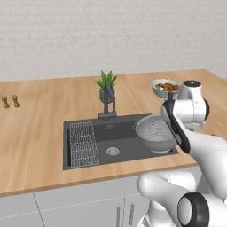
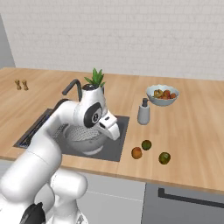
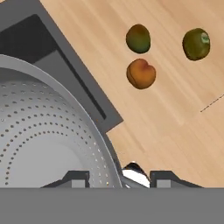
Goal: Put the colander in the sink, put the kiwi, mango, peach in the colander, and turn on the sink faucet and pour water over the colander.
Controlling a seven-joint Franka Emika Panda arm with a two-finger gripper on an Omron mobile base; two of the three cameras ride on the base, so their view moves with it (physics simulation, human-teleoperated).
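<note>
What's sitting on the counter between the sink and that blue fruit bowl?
A grey soap dispenser stands between the sink and fruit bowl, seen in the right base view.

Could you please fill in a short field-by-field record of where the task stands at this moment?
colander: round grey perforated metal colander over the right end of the dark grey rectangular sink
gripper: two-finger gripper open around the colander's rim
fruit: small orange-red peach and two greenish fruits on the wooden counter, right of the sink
faucet: dark grey upright faucet, no water running
other: pale blue fruit bowl and grey soap dispenser behind the fruit
</note>
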